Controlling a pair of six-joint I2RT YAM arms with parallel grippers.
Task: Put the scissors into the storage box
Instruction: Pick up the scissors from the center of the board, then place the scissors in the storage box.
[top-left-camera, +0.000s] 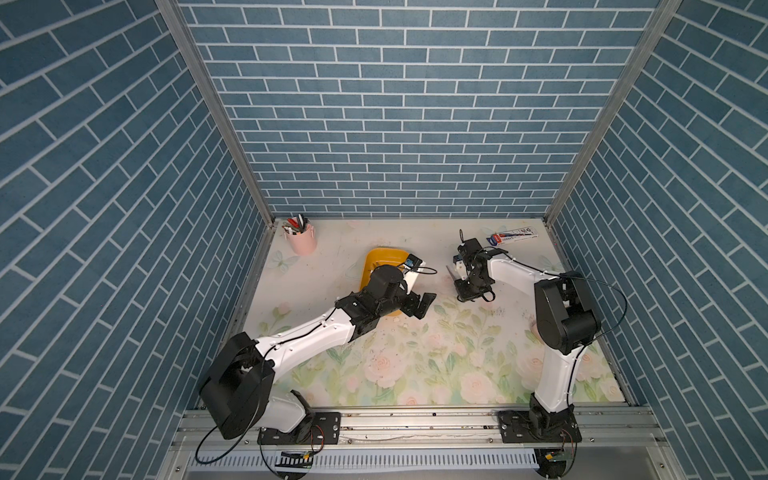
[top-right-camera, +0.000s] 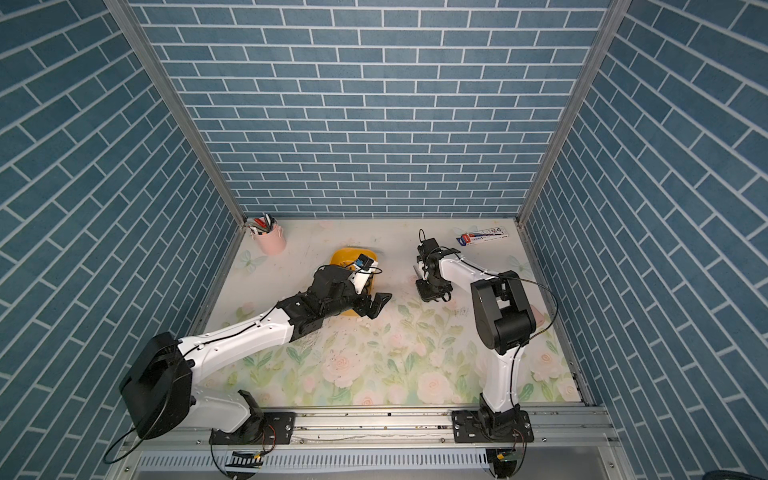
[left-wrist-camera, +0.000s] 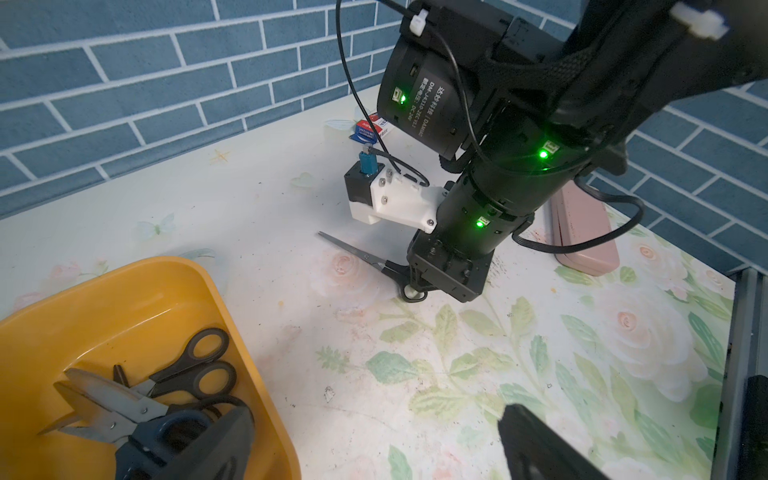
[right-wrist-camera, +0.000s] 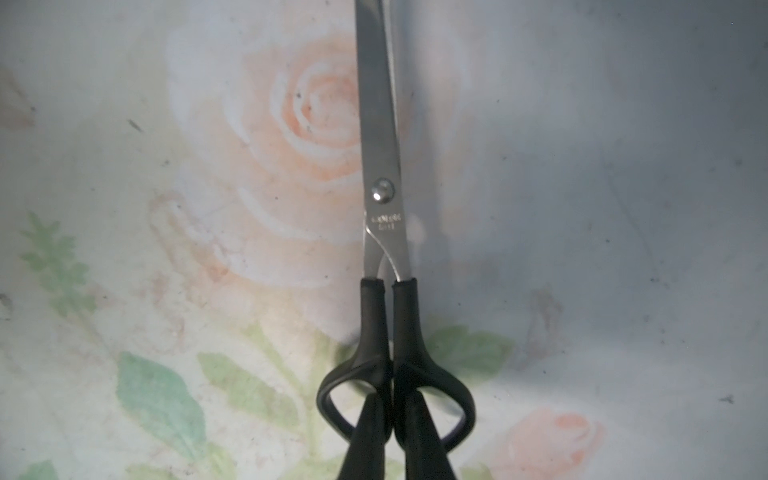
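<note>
Yellow-orange plastic storage box (left-wrist-camera: 124, 299): on the floral-print table (left-wrist-camera: 457, 374), left of centre.
Scissors in the box (left-wrist-camera: 137, 399): several pairs heaped at one end, with black and dark blue handles and some blades apart.
Black-handled steel scissors (right-wrist-camera: 382, 166): flat on the table, well apart from the box, blades together.
Right gripper (right-wrist-camera: 392, 411): fingers (right-wrist-camera: 368, 419) narrow, pinched on the inner handle bars of that pair.
Left gripper (left-wrist-camera: 374, 449): fingers wide and holding nothing, one over the box and one over the table.

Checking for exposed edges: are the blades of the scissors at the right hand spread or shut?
Shut: the scissors show one narrow strip of blade, and their handle loops meet.
</note>
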